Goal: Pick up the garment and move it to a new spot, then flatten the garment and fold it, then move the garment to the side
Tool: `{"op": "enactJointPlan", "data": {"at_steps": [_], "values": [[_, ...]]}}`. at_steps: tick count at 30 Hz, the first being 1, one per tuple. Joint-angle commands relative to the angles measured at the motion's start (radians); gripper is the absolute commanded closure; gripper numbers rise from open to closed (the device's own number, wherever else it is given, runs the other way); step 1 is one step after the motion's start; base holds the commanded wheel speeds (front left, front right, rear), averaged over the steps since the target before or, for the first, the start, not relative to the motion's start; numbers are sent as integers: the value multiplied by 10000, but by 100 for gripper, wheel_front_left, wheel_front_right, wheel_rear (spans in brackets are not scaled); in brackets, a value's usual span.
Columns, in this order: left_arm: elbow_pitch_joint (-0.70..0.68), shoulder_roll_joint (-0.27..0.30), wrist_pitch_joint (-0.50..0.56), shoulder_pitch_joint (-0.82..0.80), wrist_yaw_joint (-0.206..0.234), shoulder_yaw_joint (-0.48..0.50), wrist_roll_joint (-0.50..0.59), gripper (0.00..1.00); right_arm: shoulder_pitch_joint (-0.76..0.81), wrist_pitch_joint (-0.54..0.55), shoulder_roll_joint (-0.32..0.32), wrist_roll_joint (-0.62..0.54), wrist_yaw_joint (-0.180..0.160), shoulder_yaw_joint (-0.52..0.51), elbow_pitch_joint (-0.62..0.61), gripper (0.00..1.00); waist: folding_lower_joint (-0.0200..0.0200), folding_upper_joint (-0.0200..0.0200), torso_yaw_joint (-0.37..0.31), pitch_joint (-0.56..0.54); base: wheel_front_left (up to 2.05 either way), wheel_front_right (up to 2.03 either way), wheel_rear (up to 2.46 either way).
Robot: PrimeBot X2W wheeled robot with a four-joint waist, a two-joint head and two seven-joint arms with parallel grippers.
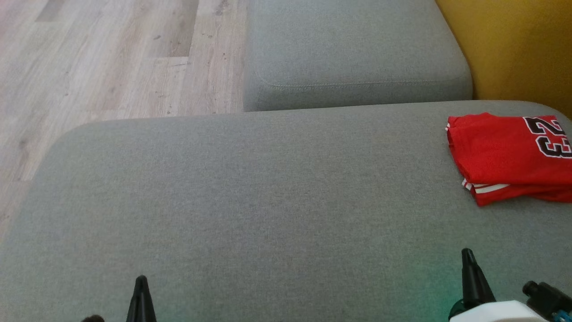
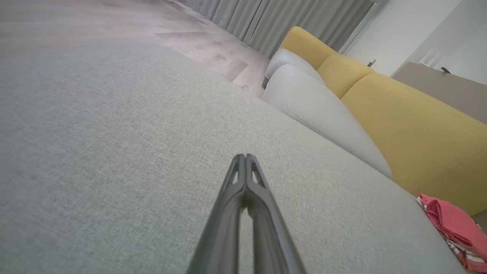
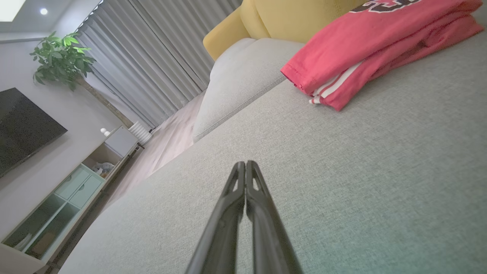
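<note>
Lying folded, the garment (image 1: 505, 156) sits well beyond the right tool (image 3: 245, 163).

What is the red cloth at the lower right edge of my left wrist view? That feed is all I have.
Observer: A folded red jersey; the head view shows a black 23 on it.
Reviewer: Does the right hand have hold of it?
Observer: No. The right hand is shut on nothing, over the bare grey sofa seat, apart from the jersey.
Reviewer: Is the fold tidy?
Observer: Fairly. The right wrist view shows stacked layers, with white stripes peeking out at one corner.
</note>
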Motion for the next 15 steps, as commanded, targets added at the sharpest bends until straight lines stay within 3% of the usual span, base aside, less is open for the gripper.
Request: {"op": "enactJointPlan", "data": {"at_steps": [1,15], "values": [[-276,-6,31,-574,-101,248,-196,100,-542,51,-104,228,-2,4,-358,100,-1,0,-3,9,0,0,0],[-215,-11,474,-1016,-299,571,-1927,100,-929,474,-122,1981,-3,-206,-388,100,-1,0,-57,216,0,0,0]]}}
